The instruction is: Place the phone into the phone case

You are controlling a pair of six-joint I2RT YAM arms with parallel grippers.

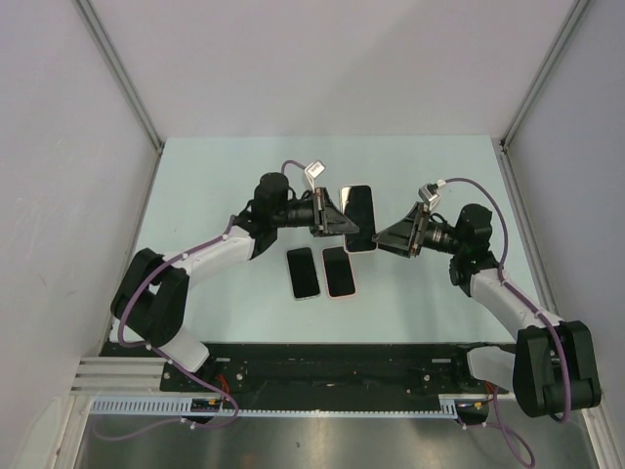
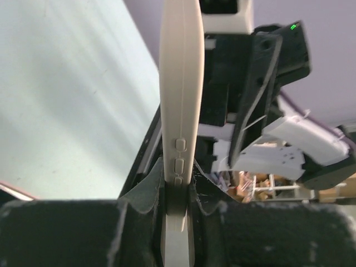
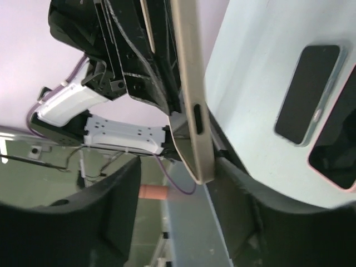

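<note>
Grip check on the phone case (image 1: 358, 217)
My left jaws pinch its edge up over the bench (image 1: 215, 176); my right jaws are spread round its end. I think I must close them slowly, keeping it straight.

I saw a pale green table (image 1: 215, 186) boxed in by grey walls (image 1: 59, 147), with metal posts (image 1: 119, 73) running to its far corners. A clear-cased phone (image 1: 304, 273) and a pink-cased phone (image 1: 339, 271) lay flat on it, side by side and nearly touching, screens up. A black base plate (image 1: 332, 363) and a white slotted duct (image 1: 312, 411) ran along the near edge.
</note>
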